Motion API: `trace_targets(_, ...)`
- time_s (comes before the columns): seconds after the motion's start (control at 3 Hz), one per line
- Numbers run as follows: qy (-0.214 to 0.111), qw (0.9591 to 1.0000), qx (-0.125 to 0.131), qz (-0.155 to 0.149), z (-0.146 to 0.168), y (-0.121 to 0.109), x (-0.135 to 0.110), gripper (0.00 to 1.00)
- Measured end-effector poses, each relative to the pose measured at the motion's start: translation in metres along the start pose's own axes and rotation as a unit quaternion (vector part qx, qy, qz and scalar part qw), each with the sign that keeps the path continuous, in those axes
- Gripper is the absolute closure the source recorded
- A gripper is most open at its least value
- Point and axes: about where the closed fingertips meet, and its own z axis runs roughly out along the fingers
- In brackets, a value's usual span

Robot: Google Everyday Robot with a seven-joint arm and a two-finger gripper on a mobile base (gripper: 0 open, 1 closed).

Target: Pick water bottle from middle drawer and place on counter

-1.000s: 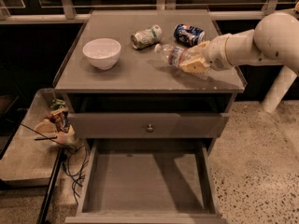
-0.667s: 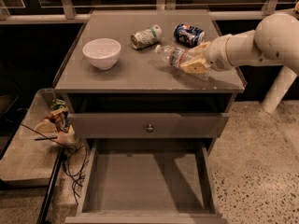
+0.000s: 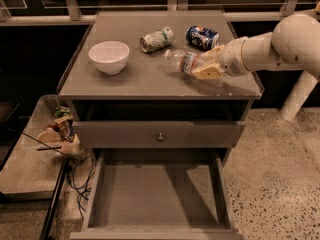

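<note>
The water bottle [image 3: 184, 62] lies tilted over the right part of the counter [image 3: 145, 79], white cap pointing left, low over the top or touching it. My gripper [image 3: 209, 64] reaches in from the right on a white arm and is opening around the bottle's lower half, with pale fingers [image 3: 208, 73] on both sides of it. The middle drawer [image 3: 155, 196] is pulled open at the bottom of the view, and its floor is bare.
A white bowl [image 3: 109, 57] stands on the counter's left. Two cans lie at the back, a pale green one [image 3: 156, 39] and a blue one [image 3: 202, 37]. A closed drawer front with a knob [image 3: 160, 136] sits under the counter. A cluttered low side shelf [image 3: 60, 131] and cables [image 3: 80, 179] are at the left.
</note>
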Motion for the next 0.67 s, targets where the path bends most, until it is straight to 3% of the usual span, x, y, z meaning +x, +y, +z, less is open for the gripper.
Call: trace_targets(0.67,0.000,1.0000,0.000,0.000,0.0001,0.0000,0.0000,0.00)
